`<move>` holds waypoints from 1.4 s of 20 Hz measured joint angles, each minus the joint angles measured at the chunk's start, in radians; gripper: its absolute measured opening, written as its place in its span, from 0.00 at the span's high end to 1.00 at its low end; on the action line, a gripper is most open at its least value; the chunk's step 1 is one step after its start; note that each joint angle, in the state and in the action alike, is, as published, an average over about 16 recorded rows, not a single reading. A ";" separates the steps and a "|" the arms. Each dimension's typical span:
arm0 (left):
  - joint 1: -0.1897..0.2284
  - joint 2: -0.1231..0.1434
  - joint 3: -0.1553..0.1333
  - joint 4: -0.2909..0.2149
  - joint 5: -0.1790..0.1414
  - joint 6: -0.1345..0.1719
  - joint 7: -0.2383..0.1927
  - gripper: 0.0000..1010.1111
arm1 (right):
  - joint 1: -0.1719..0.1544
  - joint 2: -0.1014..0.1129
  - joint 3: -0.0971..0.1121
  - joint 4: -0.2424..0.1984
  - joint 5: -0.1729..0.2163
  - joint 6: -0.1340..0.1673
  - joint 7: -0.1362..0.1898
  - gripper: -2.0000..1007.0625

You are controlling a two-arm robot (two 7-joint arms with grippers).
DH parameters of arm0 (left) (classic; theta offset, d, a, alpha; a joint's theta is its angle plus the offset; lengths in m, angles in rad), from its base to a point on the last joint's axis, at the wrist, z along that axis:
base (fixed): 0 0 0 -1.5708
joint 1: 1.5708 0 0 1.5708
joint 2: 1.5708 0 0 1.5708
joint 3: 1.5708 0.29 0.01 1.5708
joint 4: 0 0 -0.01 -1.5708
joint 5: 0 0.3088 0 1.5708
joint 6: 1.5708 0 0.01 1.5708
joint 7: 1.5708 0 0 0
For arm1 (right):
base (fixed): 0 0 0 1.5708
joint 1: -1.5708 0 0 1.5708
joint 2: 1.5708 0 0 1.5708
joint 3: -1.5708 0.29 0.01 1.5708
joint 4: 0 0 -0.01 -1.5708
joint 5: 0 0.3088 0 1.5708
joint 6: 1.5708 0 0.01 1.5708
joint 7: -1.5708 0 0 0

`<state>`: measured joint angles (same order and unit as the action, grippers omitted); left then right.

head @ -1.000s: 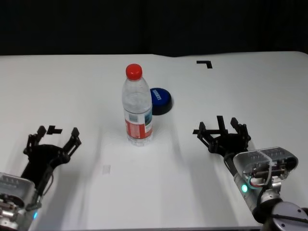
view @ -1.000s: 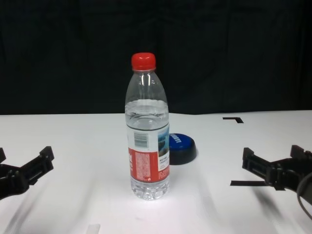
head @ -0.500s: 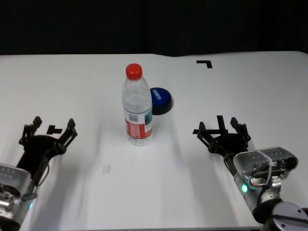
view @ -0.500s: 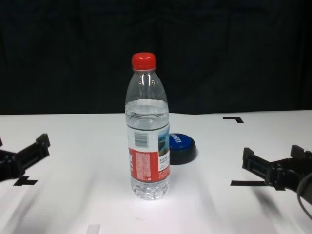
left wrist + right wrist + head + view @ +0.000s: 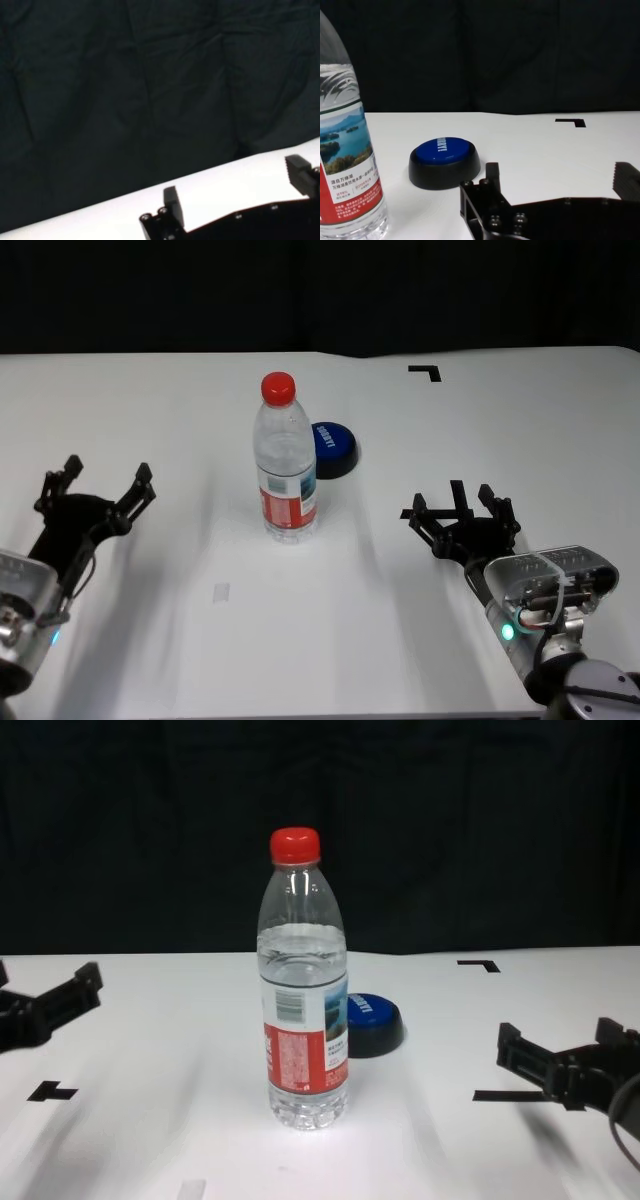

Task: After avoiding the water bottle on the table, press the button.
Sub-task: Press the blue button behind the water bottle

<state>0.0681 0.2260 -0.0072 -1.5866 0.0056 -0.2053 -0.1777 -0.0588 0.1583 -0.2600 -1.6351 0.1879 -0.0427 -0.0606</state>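
The water bottle (image 5: pixel 287 472) stands upright mid-table, clear with a red cap and a red-and-white label; the chest view shows the bottle (image 5: pixel 305 1020) too. Just behind it and to its right sits the low blue button (image 5: pixel 334 448) on a dark base, also visible as the button (image 5: pixel 374 1021) and the button (image 5: pixel 444 160). My left gripper (image 5: pixel 105 476) hovers open at the left, well clear of the bottle, with nothing in it. My right gripper (image 5: pixel 457 508) rests open near the table (image 5: pixel 150 410) at the right, nearer to me than the button.
A black corner tape mark (image 5: pixel 427 371) lies far right, and another tape mark (image 5: pixel 52 1091) sits near left. A small pale tape piece (image 5: pixel 222 591) lies near the front. A dark curtain closes off the far edge. Bare tabletop separates the right gripper from the button.
My left gripper has lifted and drifted outward to the left and farther away, uncovering the black tape mark beneath it. The right arm, bottle and button have not moved.
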 joint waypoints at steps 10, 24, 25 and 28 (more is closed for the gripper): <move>-0.084 0.026 0.019 0.060 0.003 -0.004 -0.022 0.01 | 0.000 0.000 0.000 0.000 0.000 0.000 0.000 0.00; -0.196 0.043 0.061 0.158 -0.010 -0.010 -0.054 0.01 | 0.000 0.000 0.000 0.000 0.000 0.000 0.000 0.00; -0.205 0.043 0.064 0.166 -0.011 -0.011 -0.056 0.01 | 0.000 0.000 0.000 0.000 0.000 0.000 0.000 0.00; -0.229 0.044 0.075 0.190 -0.016 -0.013 -0.063 0.01 | 0.000 0.000 0.000 0.000 0.000 0.000 0.000 0.00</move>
<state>-0.1614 0.2704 0.0677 -1.3963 -0.0109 -0.2185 -0.2406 -0.0588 0.1583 -0.2600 -1.6351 0.1879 -0.0426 -0.0605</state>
